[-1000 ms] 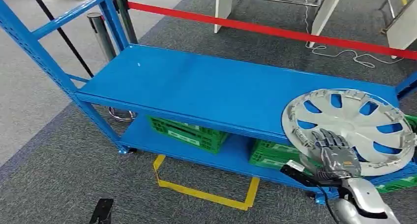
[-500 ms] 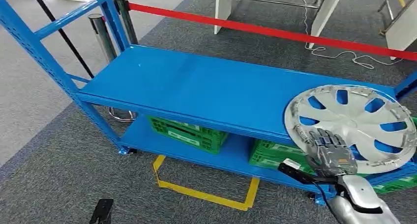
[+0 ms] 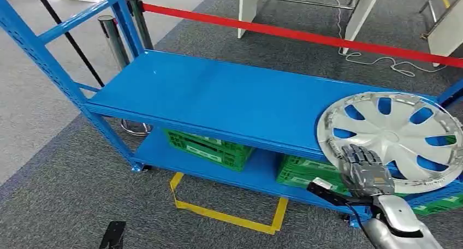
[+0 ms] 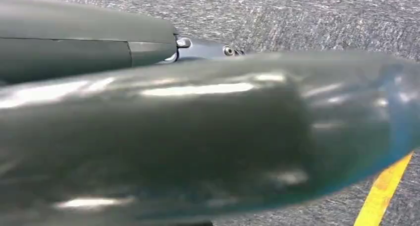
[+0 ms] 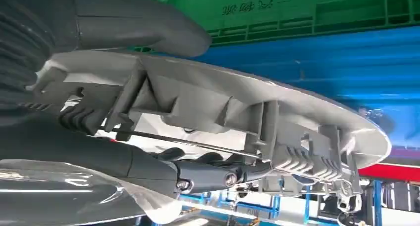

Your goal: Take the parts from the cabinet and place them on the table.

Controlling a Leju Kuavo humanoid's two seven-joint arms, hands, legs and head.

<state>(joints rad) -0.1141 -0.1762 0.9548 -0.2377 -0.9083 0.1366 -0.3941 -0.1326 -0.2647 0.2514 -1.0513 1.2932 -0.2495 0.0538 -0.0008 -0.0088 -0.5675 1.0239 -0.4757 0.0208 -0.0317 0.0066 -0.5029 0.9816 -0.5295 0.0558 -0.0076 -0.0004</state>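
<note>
Right hand (image 3: 367, 175): clamped on the near rim of the hubcap (image 3: 394, 140), dark fingers laid over the upper face; in the right wrist view the thick grey thumb (image 5: 143, 25) lies on one face and the fingers (image 5: 208, 174) on the ribbed clip side.

Hubcap: silver, slotted, tilted, over the right end of the blue cabinet's (image 3: 229, 99) middle shelf; its near rim overhangs the shelf's front edge. Whether the far rim touches the shelf cannot be told.

Left hand: state cannot be told; the left wrist view shows blurred dark robot body, grey carpet and a strip of yellow tape (image 4: 386, 189).

Nearby items:
- Green crates (image 3: 210, 148), on the bottom shelf, one left of centre, another directly under the hand and hubcap.
- Black cable with white plug (image 3: 323, 188), at the right wrist.
- Blue upright post (image 3: 46, 63), left end of the cabinet.
- Chrome stanchions (image 3: 112, 39) with red barrier tape (image 3: 295, 33), just behind the cabinet.
- White table legs (image 3: 355, 11) and a loose white cord (image 3: 377, 60), on the carpet beyond the tape.
- Yellow floor marking (image 3: 229, 213), in front of the cabinet.
- Small black left wrist camera mount, above the carpet at front left.

Open room: middle shelf surface bare from the hubcap to the left post; grey carpet (image 3: 65, 189) open at front.
</note>
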